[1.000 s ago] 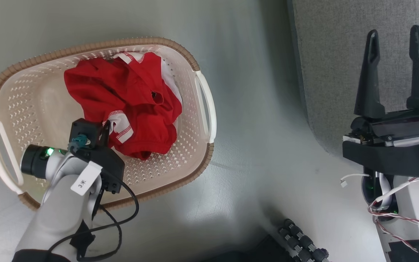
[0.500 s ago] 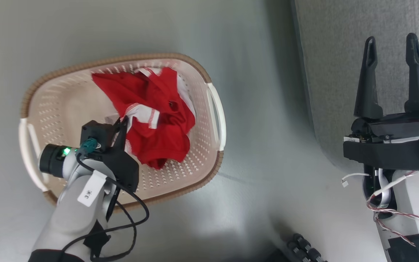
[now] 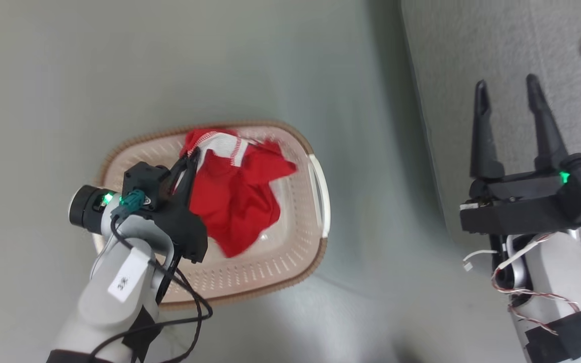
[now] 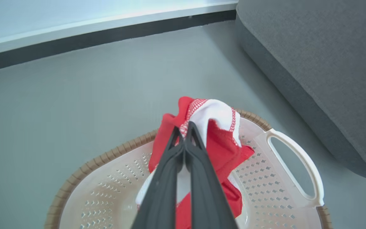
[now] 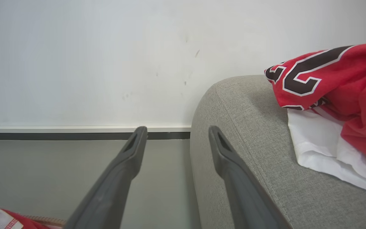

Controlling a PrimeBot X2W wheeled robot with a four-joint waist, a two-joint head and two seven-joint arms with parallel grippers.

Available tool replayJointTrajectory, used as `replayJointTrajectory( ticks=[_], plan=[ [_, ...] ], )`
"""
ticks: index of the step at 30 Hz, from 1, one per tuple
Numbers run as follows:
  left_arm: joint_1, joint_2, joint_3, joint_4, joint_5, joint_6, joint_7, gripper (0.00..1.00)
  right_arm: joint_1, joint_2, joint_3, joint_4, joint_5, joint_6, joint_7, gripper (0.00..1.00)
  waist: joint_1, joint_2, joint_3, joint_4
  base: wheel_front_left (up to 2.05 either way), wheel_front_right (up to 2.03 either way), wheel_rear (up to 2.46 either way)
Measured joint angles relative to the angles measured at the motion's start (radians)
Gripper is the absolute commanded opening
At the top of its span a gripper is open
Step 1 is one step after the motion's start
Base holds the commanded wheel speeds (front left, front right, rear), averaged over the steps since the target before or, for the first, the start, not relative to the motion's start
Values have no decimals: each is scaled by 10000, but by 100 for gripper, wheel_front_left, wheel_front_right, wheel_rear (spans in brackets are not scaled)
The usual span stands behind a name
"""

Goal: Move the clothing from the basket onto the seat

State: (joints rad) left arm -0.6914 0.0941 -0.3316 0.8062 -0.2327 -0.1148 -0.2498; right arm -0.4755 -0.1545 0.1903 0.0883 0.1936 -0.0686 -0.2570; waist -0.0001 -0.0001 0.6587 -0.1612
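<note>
Where jersey (image 5: 357,86) drapes seat (image 5: 249,143), dark white-edged numerals (image 5: 300,78), partly folded

Open floor (image 3: 371,212) between basket (image 3: 270,272) and seat (image 3: 452,55), red garment (image 3: 240,201) hanging over basket's middle, seat's rounded side rising at floor's right, jersey (image 5: 354,79) lying on seat top.

The red white-trimmed fabric garment (image 3: 235,201) is blurred in the head view. A pale forearm (image 3: 94,307) hides the near rim of the oval cream plastic basket (image 3: 290,252). The red dark-lettered jersey (image 5: 357,95) runs off the right wrist view.
</note>
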Motion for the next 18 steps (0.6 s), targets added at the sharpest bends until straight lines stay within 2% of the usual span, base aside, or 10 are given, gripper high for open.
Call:
replayJointTrajectory(
  ticks=[18],
  plan=[
    [890, 702, -428, -2042, 54, -102, -2, 0, 151, 422, 512, 1866, 188, 612, 2, 100, -1, 0, -2539, 423, 0, 0, 0]
  ],
)
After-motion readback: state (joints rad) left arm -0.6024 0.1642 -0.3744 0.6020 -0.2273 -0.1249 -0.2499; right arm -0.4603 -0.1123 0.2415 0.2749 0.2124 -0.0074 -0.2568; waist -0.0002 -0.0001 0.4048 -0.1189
